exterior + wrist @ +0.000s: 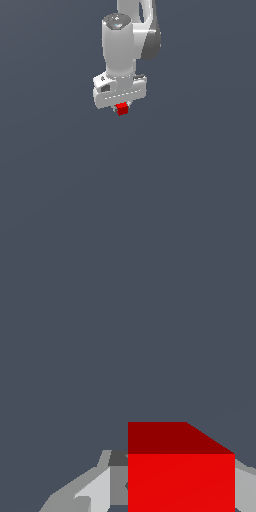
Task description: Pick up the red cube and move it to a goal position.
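red cube (pixel 122 109) (pixel 181 481) is held clamped between the fingers (pixel 97 491) of the white gripper (pixel 121 106), against plain grey background.

A flat, uniform slate-grey surface (pixel 200 190) is filling both views edge to edge (no seam, marking or shadow is showing on it). Relative to this slate-grey surface, no other non-task thing is lying on it or standing beside it.
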Motion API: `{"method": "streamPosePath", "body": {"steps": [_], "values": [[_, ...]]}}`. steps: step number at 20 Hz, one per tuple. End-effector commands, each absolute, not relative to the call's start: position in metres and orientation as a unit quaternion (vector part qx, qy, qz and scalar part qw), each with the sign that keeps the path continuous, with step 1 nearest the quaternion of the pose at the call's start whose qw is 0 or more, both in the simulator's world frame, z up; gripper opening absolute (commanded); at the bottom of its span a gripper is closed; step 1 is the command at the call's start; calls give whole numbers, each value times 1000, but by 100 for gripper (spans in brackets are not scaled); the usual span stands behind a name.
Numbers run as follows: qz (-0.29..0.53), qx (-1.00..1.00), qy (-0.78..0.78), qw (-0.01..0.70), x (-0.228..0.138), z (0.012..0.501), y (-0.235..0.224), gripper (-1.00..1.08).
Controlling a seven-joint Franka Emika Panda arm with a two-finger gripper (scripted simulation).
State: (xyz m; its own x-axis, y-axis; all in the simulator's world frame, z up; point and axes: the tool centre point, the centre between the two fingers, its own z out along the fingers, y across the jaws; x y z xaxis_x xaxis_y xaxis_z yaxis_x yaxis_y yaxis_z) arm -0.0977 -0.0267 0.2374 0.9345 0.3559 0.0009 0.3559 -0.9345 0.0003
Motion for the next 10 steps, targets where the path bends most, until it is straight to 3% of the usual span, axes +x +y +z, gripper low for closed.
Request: {"method": "streamPosePath", "body": {"steps": [1,10], "values": [[0,983,181,0,-98,259,-25,-100],[0,983,181,0,-95,306,-21,-100]]}}
